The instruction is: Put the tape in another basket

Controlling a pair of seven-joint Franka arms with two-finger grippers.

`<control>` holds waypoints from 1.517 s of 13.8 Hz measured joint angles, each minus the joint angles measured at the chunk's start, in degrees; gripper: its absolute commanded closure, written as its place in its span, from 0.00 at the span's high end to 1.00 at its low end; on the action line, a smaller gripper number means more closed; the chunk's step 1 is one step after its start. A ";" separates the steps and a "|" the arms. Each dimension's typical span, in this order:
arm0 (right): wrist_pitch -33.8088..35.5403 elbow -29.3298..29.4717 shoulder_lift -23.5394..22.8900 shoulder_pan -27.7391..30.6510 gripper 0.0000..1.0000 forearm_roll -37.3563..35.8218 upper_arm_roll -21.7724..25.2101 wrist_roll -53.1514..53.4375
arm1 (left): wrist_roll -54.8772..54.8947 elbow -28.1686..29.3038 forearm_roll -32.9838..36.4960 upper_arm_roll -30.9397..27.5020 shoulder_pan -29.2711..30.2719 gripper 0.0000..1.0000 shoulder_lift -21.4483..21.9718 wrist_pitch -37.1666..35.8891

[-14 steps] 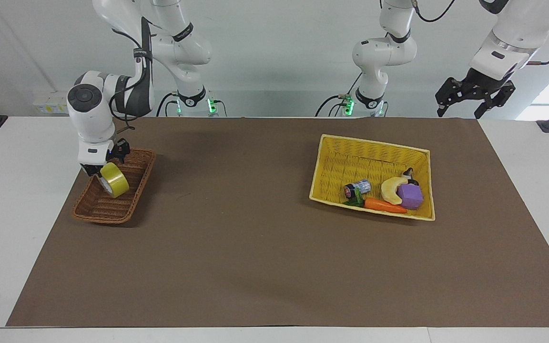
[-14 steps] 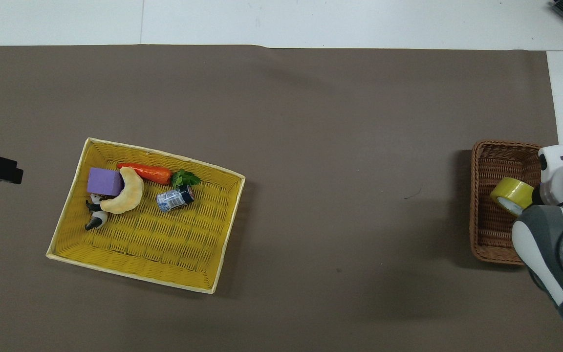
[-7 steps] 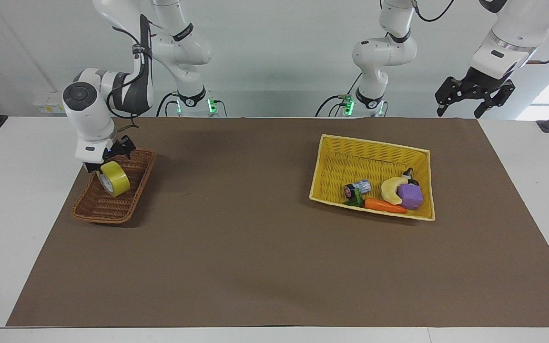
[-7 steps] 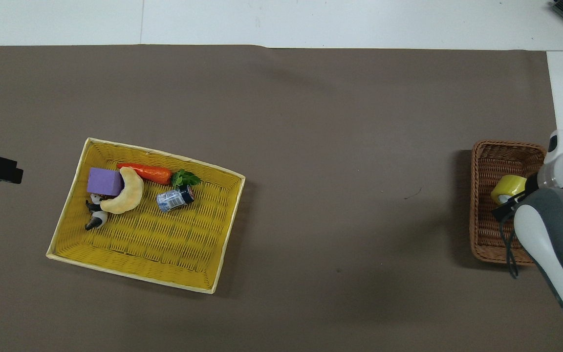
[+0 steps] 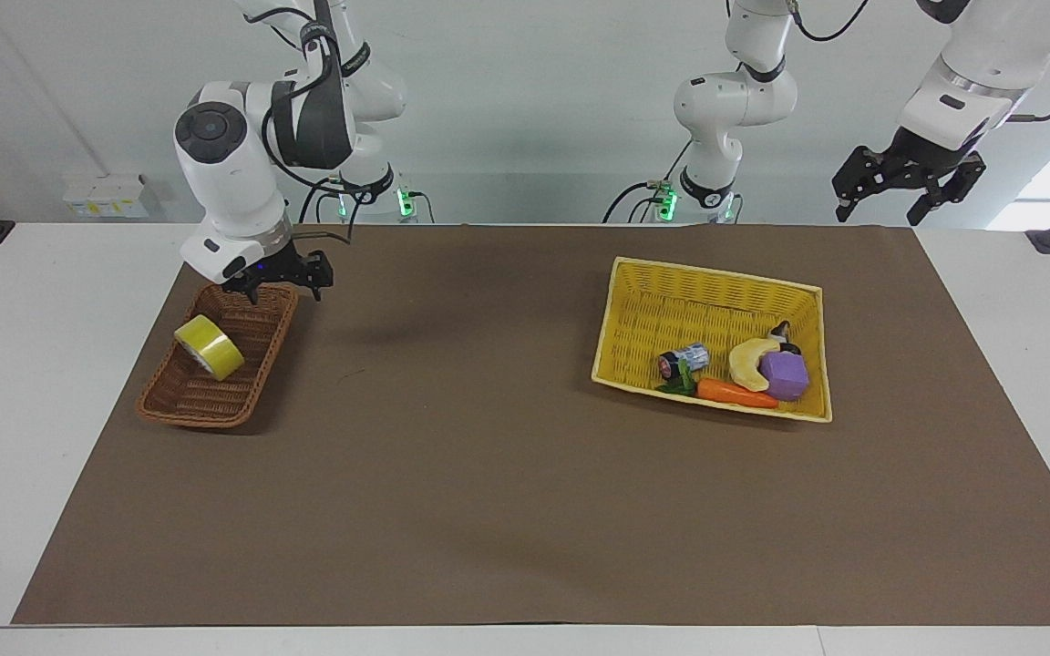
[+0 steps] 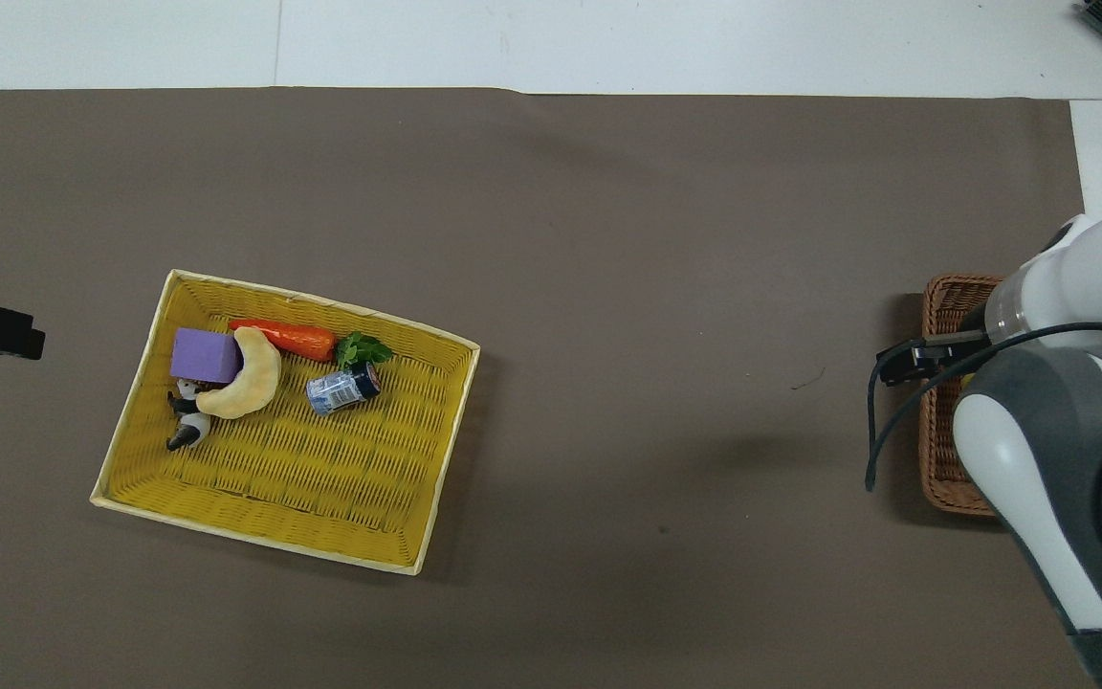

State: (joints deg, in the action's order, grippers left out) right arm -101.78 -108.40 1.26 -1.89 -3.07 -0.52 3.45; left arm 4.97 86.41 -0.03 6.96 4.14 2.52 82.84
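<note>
Tape [image 5: 208, 347] lying tilted inside the brown basket [image 5: 180, 406] at the right arm's end of the worktop [image 5: 525, 510], free of any grip, so judged delivered, with the carrot, banana and other bits left in the yellow basket [image 5: 617, 319] toward the left arm's end. Right gripper [image 5: 281, 284] raised over the brown basket's rim facing the yellow basket, wrist pitched down, fingers wide and empty. Left gripper [image 5: 906, 184] parked high over the worktop's edge at its own end, fingers wide, waiting.

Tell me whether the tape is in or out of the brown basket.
In. The tape lies tilted inside the brown basket, free of the open right gripper above its rim.
</note>
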 measured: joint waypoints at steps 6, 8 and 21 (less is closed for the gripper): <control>10.49 13.20 0.57 1.51 1.00 1.76 1.06 2.12 | 0.00 0.00 0.00 0.00 0.00 1.00 0.00 0.00; 16.02 18.32 0.70 3.45 1.00 2.34 1.25 2.12 | 0.00 0.00 0.00 0.00 0.00 1.00 0.00 0.00; 21.25 20.50 2.97 5.28 1.00 2.47 1.82 2.10 | 0.00 0.00 0.00 0.00 0.00 1.00 0.00 0.00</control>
State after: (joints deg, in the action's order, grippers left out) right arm -80.53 -87.89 4.23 3.39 -0.59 1.29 5.55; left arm 4.97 86.40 -0.03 6.96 4.14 2.52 82.84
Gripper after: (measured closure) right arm 0.000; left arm 0.000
